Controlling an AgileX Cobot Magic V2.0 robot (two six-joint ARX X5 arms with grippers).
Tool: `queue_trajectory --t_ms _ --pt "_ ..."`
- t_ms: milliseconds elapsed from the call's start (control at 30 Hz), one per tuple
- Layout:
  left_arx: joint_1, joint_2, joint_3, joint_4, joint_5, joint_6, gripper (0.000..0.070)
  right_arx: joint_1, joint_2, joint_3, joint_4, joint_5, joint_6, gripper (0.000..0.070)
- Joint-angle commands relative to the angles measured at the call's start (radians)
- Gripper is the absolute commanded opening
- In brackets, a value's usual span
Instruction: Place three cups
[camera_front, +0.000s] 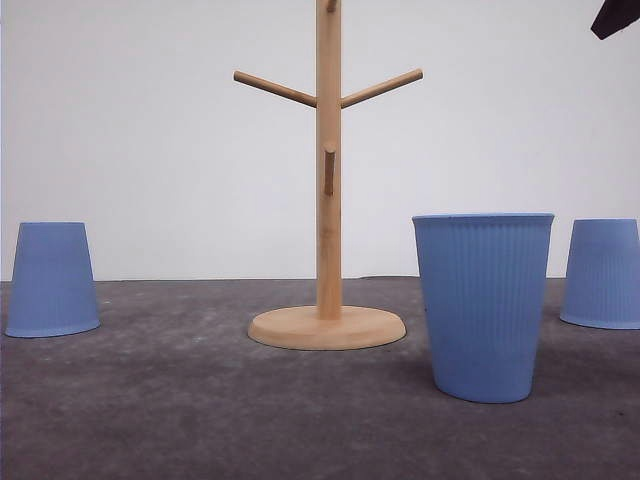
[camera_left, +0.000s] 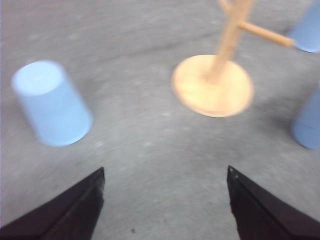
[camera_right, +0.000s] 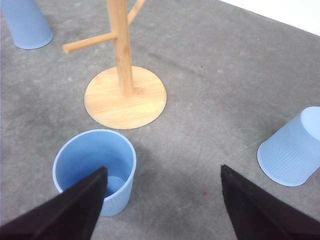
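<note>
Hovering with fingers spread and empty, the right gripper (camera_right: 162, 200) is nearing the upright cup (camera_right: 95, 169) at its ten o'clock; straddling one wall squarely should help.

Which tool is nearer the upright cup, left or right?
Right. The right tool hangs open over the upright cup, one finger overlapping its rim. The left tool, also open, looks at the stand, that cup off at the frame's edge.
</note>
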Motion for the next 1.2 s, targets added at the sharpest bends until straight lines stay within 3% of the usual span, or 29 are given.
queue_trajectory --t_ms 0,100,233,333,600,733,1167 --pt "0.001 0.020 0.024 0.003 -0.030 -0.108 0.0484 0.005 0.002 0.015 0.010 0.004 -0.004 0.0466" --pt "0.019 0.081 0.046 -0.035 -0.042 -0.168 0.0518 0.005 0.002 0.015 0.010 0.004 -0.004 0.0466" --pt "0.045 0.189 0.058 -0.002 -0.054 -0.144 0.0545 0.005 0.002 0.015 0.010 0.004 -0.004 0.0466" --pt "0.071 0.286 0.057 0.087 -0.055 -0.109 0.0644 0.005 0.002 0.015 0.011 0.004 -0.004 0.0466" --pt "0.167 0.508 0.077 0.209 -0.042 -0.152 0.0650 0.005 0.004 0.015 0.047 0.003 0.004 0.0466" --pt "0.204 0.626 0.106 0.262 0.005 -0.157 0.0700 0.005 0.005 0.015 0.065 0.002 0.024 0.0466" --pt "0.227 0.883 0.123 0.516 -0.040 -0.157 0.0700 0.005 0.005 0.015 0.083 -0.003 0.049 0.0466"
